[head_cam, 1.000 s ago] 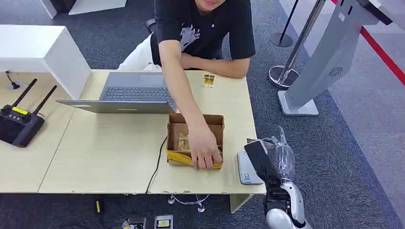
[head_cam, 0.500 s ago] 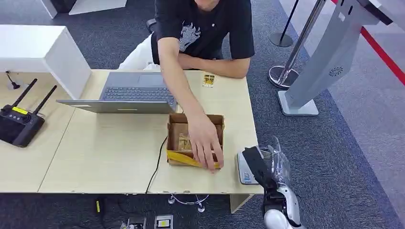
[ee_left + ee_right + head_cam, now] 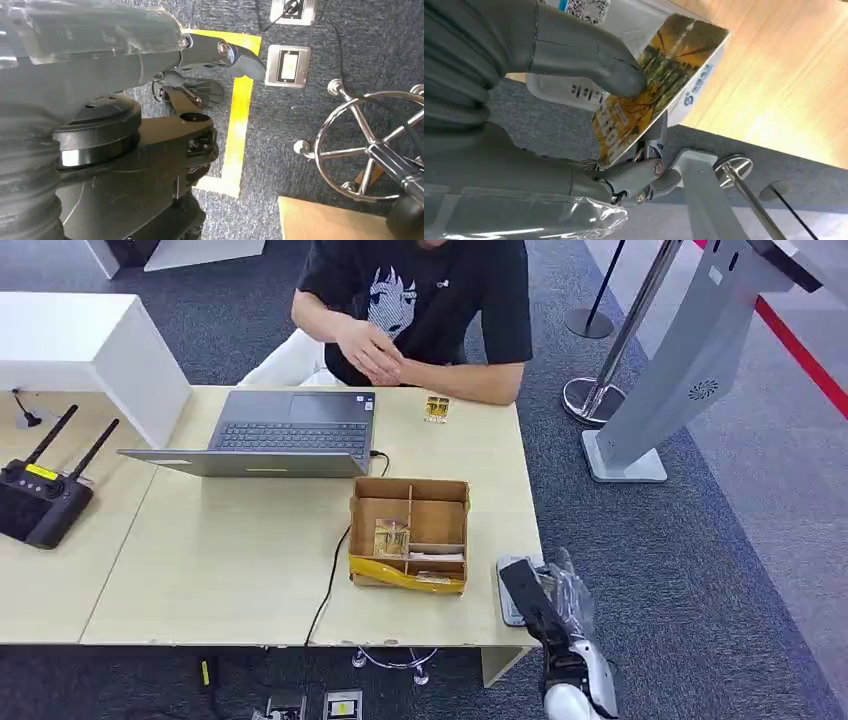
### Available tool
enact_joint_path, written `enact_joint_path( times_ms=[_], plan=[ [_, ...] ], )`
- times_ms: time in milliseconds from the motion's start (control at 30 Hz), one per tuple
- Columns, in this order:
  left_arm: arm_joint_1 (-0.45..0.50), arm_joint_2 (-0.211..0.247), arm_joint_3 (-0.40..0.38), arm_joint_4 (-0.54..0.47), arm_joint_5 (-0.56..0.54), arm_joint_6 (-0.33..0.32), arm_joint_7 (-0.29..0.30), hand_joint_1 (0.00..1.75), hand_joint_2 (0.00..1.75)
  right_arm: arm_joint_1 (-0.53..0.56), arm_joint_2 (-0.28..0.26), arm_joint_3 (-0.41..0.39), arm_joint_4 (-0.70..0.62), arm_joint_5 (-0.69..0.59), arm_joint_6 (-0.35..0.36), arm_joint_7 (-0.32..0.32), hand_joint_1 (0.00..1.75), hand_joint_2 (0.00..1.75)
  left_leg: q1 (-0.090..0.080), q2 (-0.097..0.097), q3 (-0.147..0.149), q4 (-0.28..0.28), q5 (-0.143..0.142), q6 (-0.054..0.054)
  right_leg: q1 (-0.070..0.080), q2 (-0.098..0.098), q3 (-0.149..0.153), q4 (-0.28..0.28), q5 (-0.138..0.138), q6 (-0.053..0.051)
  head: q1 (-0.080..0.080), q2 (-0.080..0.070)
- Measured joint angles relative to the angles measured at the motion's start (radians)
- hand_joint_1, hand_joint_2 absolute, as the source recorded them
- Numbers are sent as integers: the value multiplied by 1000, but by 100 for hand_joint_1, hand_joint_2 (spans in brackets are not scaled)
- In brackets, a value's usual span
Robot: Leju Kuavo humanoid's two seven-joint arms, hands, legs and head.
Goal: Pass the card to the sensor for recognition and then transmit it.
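My right hand [image 3: 548,608] hangs over the table's front right corner, just above the grey-white sensor [image 3: 509,596]. In the right wrist view the thumb [image 3: 589,55] pinches a yellow-orange card [image 3: 659,85] with a tree picture against the fingers beneath it. The card is tilted, close over the sensor's white face [image 3: 624,20] with its QR label. My left hand [image 3: 220,50] hangs beside my body over the carpet and holds nothing.
A partitioned cardboard box [image 3: 452,492] with cards stands left of the sensor. A second card [image 3: 436,408] lies at the far edge, beside a laptop [image 3: 290,433]. A person [image 3: 420,300] sits behind the table. A remote controller is far left, a kiosk stand [image 3: 680,360] right.
The person's hand has left the cardboard box and drawn back to their chest. My right hand with the card has dropped lower, toward the table's front edge over the sensor.
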Motion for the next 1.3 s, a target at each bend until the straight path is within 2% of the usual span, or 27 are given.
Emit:
enact_joint_path(
  times_ms=[633,800,1100,1300],
  plan=[
    [-1,18,-50,-30,76,23,-31,0,175,-35,3,42,22,55,-28,34,175,175,0,0,0,0,0,0,0,0,0,0,0,0,0,0],
    [-3,20,-69,-32,91,20,-43,0,175,-41,3,42,-10,131,-18,35,175,175,0,0,0,0,0,0,0,0,0,0,0,0,0,0],
    [-24,21,-98,-28,76,-23,-52,0,175,-115,7,41,-173,330,118,22,175,175,0,0,1,0,1,-1,0,1,1,0,1,0,0,0],
    [-51,17,-106,-22,35,-55,-27,0,175,-227,49,55,-225,379,199,13,175,175,0,0,1,0,2,-1,0,1,1,1,1,-1,0,0]
  ],
)
